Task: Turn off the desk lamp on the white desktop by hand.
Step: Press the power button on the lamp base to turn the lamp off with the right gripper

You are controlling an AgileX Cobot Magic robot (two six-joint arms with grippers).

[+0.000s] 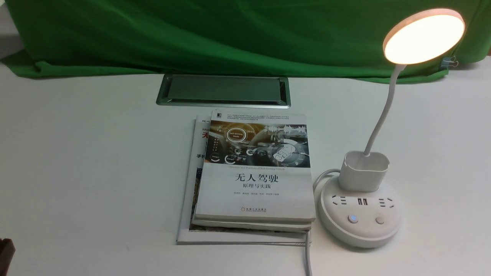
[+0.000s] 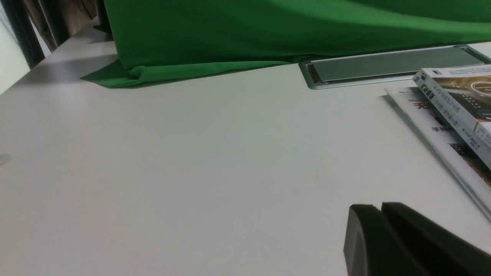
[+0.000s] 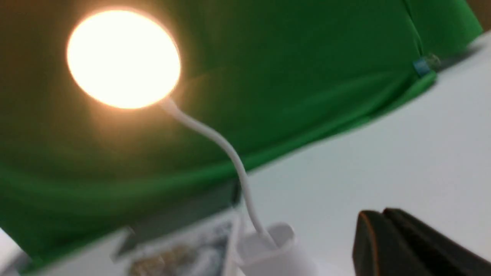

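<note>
The white desk lamp (image 1: 368, 172) stands at the right of the white desktop (image 1: 84, 161). Its disc head (image 1: 424, 36) glows warm. Its round base (image 1: 358, 218) has sockets and two buttons, the left one (image 1: 353, 219) lit blue. In the right wrist view the lit head (image 3: 122, 59), neck and cup holder (image 3: 272, 245) show, blurred. My right gripper (image 3: 381, 214) is shut and empty, beside the cup holder and apart from it. My left gripper (image 2: 379, 207) is shut and empty over bare desktop, left of the books. Only a dark corner of the left gripper (image 1: 5, 253) shows in the front view.
A stack of books (image 1: 253, 172) lies left of the lamp base. The lamp's white cord (image 1: 308, 253) runs to the front edge. A silver-framed grey hatch (image 1: 223, 90) sits behind the books. Green cloth (image 1: 230, 34) hangs along the back.
</note>
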